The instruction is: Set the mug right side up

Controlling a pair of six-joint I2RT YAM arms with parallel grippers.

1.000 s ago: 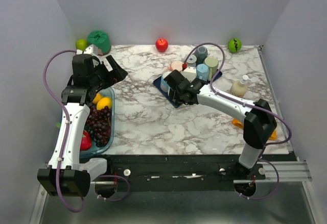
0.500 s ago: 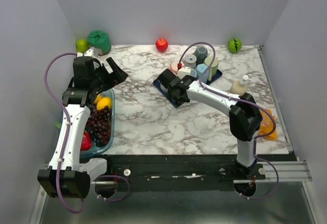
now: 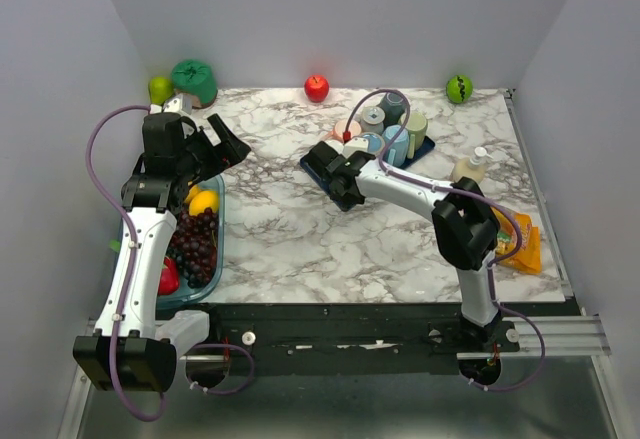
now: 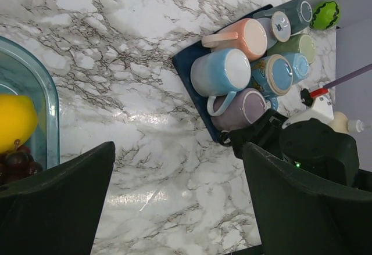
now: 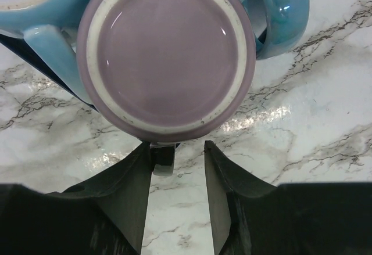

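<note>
The mug (image 5: 165, 57) is lavender and stands upside down, base up, at the near corner of the dark blue tray (image 4: 186, 72). It also shows in the left wrist view, mug (image 4: 247, 107). My right gripper (image 5: 177, 147) is low at the mug's near side, its fingers partly open with bare marble between them. A small dark piece lies against the left finger (image 5: 131, 185); I cannot tell what it is. From above, the right gripper (image 3: 338, 166) covers the mug. My left gripper (image 4: 177, 162) hangs wide open and holds nothing, the same left gripper (image 3: 225, 144) being near the table's left side.
Several other mugs crowd the tray: pale blue (image 4: 218, 72), pink (image 4: 250, 34), green (image 4: 299, 46). A glass bowl (image 3: 210, 259) of grapes and fruit sits at the left edge. A red apple (image 3: 316, 87), a bottle (image 3: 468, 169) and an orange packet (image 3: 522, 247) lie around.
The right gripper has come down at the tray's near-left corner and its jaws have narrowed. The right elbow has swung left. The left arm has barely moved.
</note>
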